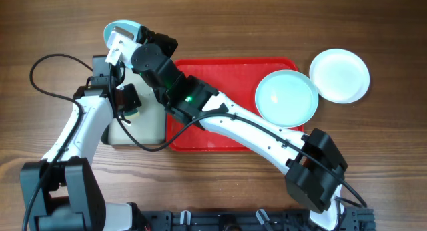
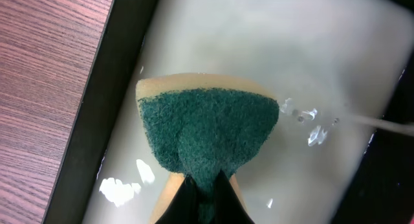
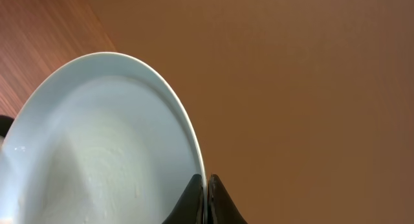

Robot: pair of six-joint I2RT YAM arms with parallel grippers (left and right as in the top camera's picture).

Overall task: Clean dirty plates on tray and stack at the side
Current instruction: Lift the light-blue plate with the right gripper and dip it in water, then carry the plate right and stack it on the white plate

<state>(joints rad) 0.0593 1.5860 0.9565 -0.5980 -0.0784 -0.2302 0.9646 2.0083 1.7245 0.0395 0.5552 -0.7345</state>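
Note:
My right gripper [image 1: 135, 39] is shut on the rim of a pale blue plate [image 1: 119, 29], holding it tilted on edge above the table's far left. In the right wrist view the jaws [image 3: 206, 185] pinch that plate's rim [image 3: 97, 140]. A second pale blue plate [image 1: 287, 96] lies at the right end of the red tray [image 1: 220, 67]. The white plate [image 1: 339, 75] lies on the table just right of the tray. My left gripper [image 2: 206, 188] is shut on a green and yellow sponge [image 2: 207, 130]; it also shows in the overhead view [image 1: 130, 105].
A smaller black-rimmed tray with a wet pale inside [image 2: 310, 62] sits left of the red tray, under the sponge; it also shows in the overhead view [image 1: 143, 127]. My right arm [image 1: 253, 127] stretches diagonally across the red tray's middle. A black cable [image 1: 40, 71] loops at far left.

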